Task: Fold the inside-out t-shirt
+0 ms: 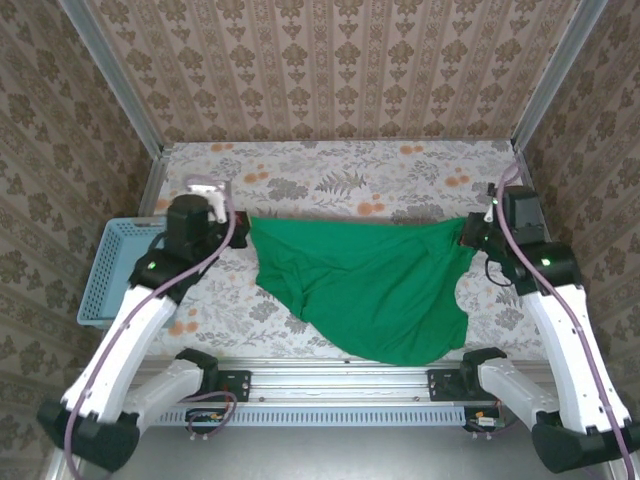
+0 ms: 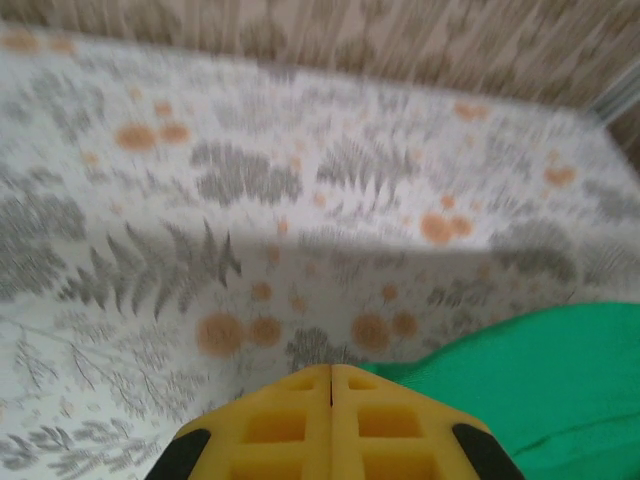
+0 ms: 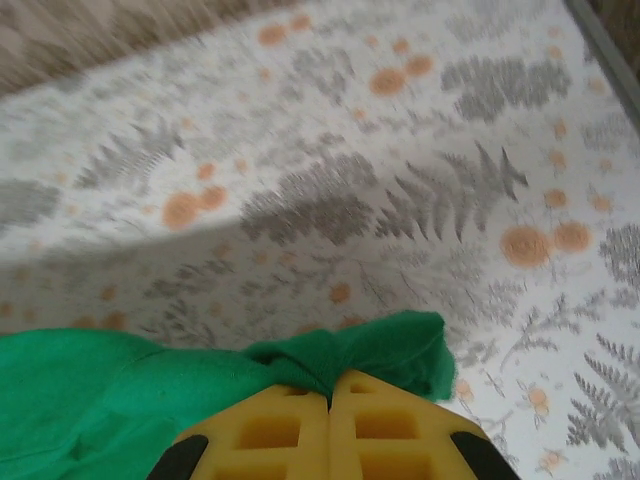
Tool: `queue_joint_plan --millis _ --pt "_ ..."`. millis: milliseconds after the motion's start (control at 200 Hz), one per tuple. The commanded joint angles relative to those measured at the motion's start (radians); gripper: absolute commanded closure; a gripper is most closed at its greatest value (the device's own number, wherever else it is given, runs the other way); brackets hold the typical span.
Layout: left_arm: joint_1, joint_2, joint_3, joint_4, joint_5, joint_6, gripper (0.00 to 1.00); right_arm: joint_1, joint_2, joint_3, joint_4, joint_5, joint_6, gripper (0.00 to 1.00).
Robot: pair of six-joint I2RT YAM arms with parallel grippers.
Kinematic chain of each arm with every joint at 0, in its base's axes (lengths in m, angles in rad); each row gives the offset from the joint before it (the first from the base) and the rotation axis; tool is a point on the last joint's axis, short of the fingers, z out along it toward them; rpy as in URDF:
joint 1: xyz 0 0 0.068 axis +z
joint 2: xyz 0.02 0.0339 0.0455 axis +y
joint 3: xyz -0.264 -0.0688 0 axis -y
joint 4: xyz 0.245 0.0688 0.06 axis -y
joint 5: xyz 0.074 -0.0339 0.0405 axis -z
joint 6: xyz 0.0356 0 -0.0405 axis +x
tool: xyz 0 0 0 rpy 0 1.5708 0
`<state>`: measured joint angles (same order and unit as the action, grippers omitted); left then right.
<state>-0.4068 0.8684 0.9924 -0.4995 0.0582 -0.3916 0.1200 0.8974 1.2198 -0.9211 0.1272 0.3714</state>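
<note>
Your right gripper (image 3: pixel 328 398) is clamped on a bunched corner of the green t-shirt (image 1: pixel 370 290), with cloth wrapping over its fingertips. Your left gripper (image 2: pixel 331 378) has its jaws pressed together at the far-left corner. Green cloth lies against its right side, but you cannot tell whether any is pinched. The t-shirt spreads across the middle of the floral tabletop (image 1: pixel 330 165), right of the light-blue basket (image 1: pixel 105 270).

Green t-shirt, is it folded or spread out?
Spread out, not folded: the green t-shirt lies wide, one corner pinched in the right claw.
</note>
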Motion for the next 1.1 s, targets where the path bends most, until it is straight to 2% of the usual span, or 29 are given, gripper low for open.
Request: queue_joint_plan --millis 0,180,300,395,460,605,785,900,995,1095 --pt "0.012 -0.168 0.089 -0.013 -0.046 0.019 1.0 -0.006 -0.121 0.144 -0.032 -0.095 -0.031 1.0" --pt "0.012 -0.377 0.14 0.011 -0.058 0.037 1.0 -0.007 -0.189 0.384 -0.105 -0.18 -0.058 1.0" --pt "0.012 -0.489 0.134 0.059 -0.012 0.031 1.0 -0.007 -0.207 0.535 -0.157 -0.233 -0.065 1.0" --pt "0.014 -0.529 0.117 0.102 0.015 0.008 1.0 -0.006 -0.206 0.607 -0.165 -0.256 -0.059 1.0" --pt "0.013 -0.501 0.115 0.098 0.001 -0.006 1.0 -0.006 -0.2 0.61 -0.147 -0.241 -0.052 1.0" --pt "0.013 -0.325 0.104 0.061 -0.046 -0.029 1.0 -0.006 -0.087 0.566 -0.116 -0.114 -0.055 1.0" --pt "0.014 0.007 0.082 0.005 -0.161 -0.099 1.0 -0.006 0.102 0.429 0.01 0.01 -0.065 1.0" --pt "0.039 0.255 0.069 0.014 -0.196 -0.141 1.0 -0.006 0.245 0.305 0.148 -0.029 -0.073 1.0" --pt "0.093 0.469 0.087 0.061 -0.143 -0.173 1.0 -0.006 0.405 0.223 0.269 -0.096 -0.061 1.0" --pt "0.133 0.674 0.149 0.105 -0.097 -0.181 1.0 -0.006 0.607 0.225 0.348 -0.135 -0.053 1.0"
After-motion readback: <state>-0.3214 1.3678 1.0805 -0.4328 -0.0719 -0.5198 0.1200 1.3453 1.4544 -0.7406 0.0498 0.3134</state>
